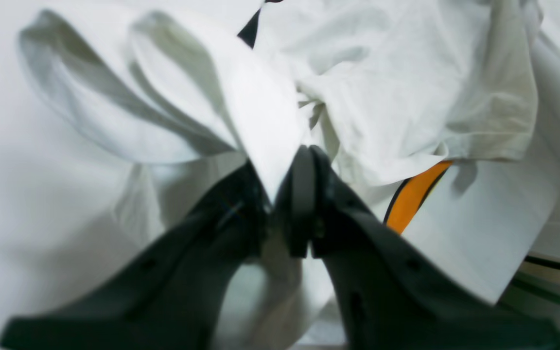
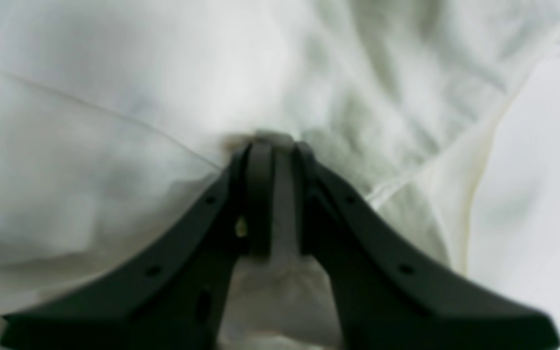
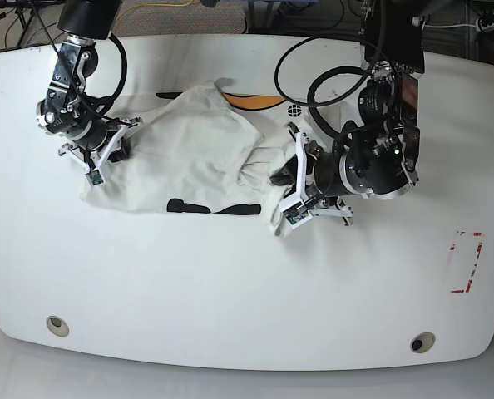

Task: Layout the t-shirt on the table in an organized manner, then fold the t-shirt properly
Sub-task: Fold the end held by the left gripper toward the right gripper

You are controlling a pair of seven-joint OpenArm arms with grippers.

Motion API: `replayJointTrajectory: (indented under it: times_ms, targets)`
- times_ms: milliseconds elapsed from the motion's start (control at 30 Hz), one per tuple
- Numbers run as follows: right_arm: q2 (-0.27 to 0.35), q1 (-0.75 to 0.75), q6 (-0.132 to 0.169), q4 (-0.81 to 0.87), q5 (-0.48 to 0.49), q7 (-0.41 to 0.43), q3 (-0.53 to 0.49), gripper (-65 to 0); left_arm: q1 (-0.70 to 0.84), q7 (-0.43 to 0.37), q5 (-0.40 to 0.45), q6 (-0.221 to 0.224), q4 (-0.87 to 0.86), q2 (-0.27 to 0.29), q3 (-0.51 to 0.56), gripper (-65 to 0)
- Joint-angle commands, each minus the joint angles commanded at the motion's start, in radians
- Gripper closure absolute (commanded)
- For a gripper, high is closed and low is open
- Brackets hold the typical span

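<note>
The white t-shirt (image 3: 197, 150) lies crumpled across the left middle of the table (image 3: 230, 291). Black lettering (image 3: 214, 207) shows along its near edge and an orange graphic (image 3: 255, 100) peeks out at the far edge. My left gripper (image 3: 279, 177) is at the shirt's right end; in the left wrist view it (image 1: 282, 165) is shut on a raised fold of white cloth, with the orange graphic (image 1: 413, 194) just beyond. My right gripper (image 3: 122, 143) is at the shirt's left end and, in the right wrist view, it (image 2: 277, 143) is shut on bunched fabric (image 2: 114, 146).
Red tape marks (image 3: 465, 262) sit at the table's right side. Two round holes (image 3: 57, 325) (image 3: 422, 342) lie near the front edge, and a small round printed mark is beside the orange graphic. Cables hang over the far edge behind both arms.
</note>
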Motion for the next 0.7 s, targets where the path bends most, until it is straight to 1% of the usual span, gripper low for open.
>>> replayJointTrajectory:
  times_ms: [67, 100, 167, 233, 300, 433, 567, 600, 700]
  targets:
    - [0.000, 0.000, 0.000, 0.000, 0.000, 0.000, 0.000, -8.1, 0.000, 0.015, 0.000, 0.000, 0.002, 0.025, 0.008, -30.3]
    - [0.000, 0.000, 0.000, 0.000, 0.000, 0.000, 0.000, -8.1, -0.002, 0.041, 0.000, 0.000, 0.002, 0.038, 0.015, -33.6]
    - [0.002, 0.000, 0.000, 0.000, 0.000, 0.000, 0.000, -8.1, -0.008, 0.041, -0.002, 0.000, 0.005, 0.058, 0.028, -36.7]
    - [0.002, 0.000, 0.000, 0.000, 0.000, 0.000, -0.003, -8.1, -0.015, 0.041, -0.017, 0.000, 0.008, 0.063, 0.044, -36.9]
    - [0.000, 0.000, 0.000, 0.000, 0.000, 0.000, -0.005, -8.1, -0.031, 0.041, -0.066, 0.000, 0.008, 0.051, 0.054, -36.9]
    - [0.000, 0.003, 0.000, 0.000, 0.000, 0.000, -0.005, -8.1, -0.058, 0.041, -0.158, 0.000, 0.003, 0.011, 0.011, -36.9]
    - [0.000, 0.003, 0.000, 0.000, 0.000, 0.000, -0.005, -8.1, -0.061, 0.041, -0.164, 0.000, 0.000, -0.021, -0.074, -36.9]
    - [0.000, 0.003, 0.000, 0.000, 0.000, 0.000, -0.005, -8.1, -0.058, 0.041, -0.155, 0.000, -0.005, -0.034, -0.107, -36.8]
    - [0.000, 0.003, 0.000, 0.000, 0.000, 0.000, -0.005, -8.1, -0.057, 0.041, -0.126, 0.000, -0.034, -0.058, -0.141, -36.7]
